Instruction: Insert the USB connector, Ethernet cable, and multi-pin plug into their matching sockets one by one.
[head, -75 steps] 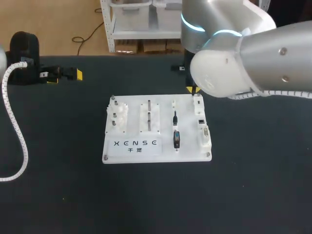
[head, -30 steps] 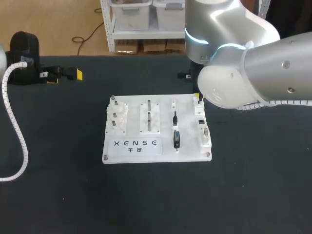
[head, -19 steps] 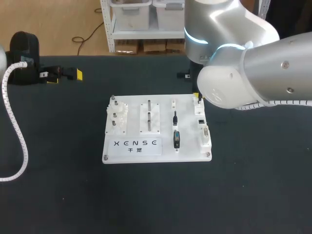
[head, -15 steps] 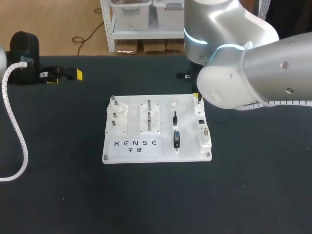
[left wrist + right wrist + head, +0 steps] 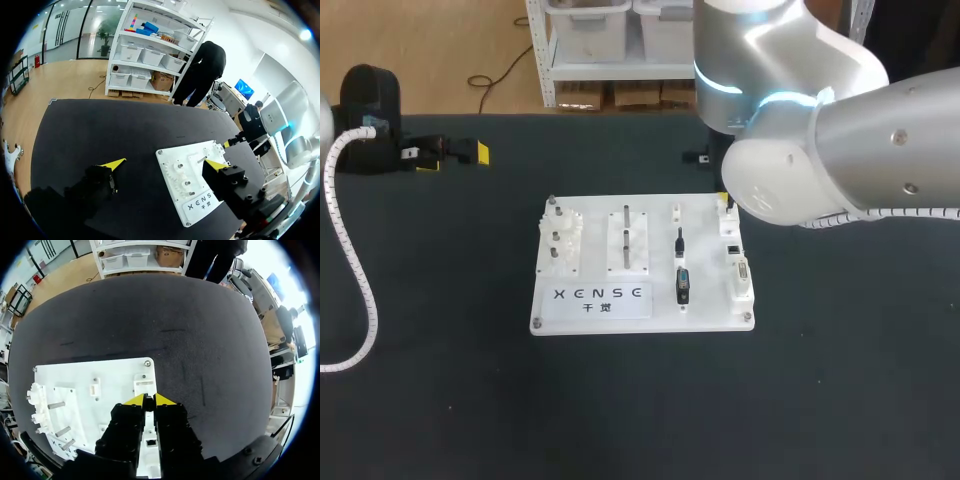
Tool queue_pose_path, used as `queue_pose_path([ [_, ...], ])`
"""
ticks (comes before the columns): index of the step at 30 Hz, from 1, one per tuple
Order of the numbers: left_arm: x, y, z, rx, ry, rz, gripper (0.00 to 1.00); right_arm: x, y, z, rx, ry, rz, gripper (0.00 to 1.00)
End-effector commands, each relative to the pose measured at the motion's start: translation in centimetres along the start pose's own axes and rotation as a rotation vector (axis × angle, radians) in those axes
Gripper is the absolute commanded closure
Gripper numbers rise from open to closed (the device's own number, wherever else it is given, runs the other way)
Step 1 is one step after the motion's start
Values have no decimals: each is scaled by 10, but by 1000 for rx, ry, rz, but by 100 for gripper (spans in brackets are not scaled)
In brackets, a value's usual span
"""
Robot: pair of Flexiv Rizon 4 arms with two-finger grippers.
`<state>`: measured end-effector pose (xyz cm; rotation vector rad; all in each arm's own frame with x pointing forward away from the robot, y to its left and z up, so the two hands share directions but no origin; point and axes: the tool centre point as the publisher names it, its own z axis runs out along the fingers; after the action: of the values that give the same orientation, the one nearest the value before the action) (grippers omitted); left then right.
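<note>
Board [image 5: 660,316], white, flat on the black bench [image 5: 840,400]; taken as the reference for all entries below.

Item 1, slim black plug [image 5: 679,240]: lies in the board's right-of-centre column on a short lead, apart from the sockets.
Item 2, stubby black plug [image 5: 682,286]: same column, nearer the board's near edge, likewise apart from the sockets. Which of the two is USB, Ethernet or multi-pin is too small to tell.
Item 3, socket row [image 5: 735,262]: runs along the board's right edge.

Right pincer [image 5: 149,400]: over the board's far right corner, directly above the far socket block [image 5: 143,386]. Its yellow tips are pressed all but together. A dark sliver shows between them, but whether that is a held connector cannot be told.
Left pincer [image 5: 164,164]: well off the board's far left corner, tips spread wide, nothing between them.

Handling, as judged: the plugs look small, light and hard-shelled, smooth enough to twist in a pinch. Contacts and any latch tab are probably fragile. The leads are limp and no place to hold. Take each plug across the flat sides of its moulded body, behind the metal nose, with the long axis square to its socket. Seating likely wants a straight, modest push; skew risks bent pins or a shifted board.
</note>
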<state>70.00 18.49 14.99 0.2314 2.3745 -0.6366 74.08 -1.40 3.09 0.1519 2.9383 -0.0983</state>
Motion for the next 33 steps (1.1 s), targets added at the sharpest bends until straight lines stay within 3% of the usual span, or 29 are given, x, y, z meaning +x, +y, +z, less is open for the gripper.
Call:
queue_pose_path([
  [1,0,0,0,0,0,0,0,1,-2,8,-1,-7,3,100],
  [33,0,0,0,0,0,0,0,7,-2,12,0,-14,-1,100],
])
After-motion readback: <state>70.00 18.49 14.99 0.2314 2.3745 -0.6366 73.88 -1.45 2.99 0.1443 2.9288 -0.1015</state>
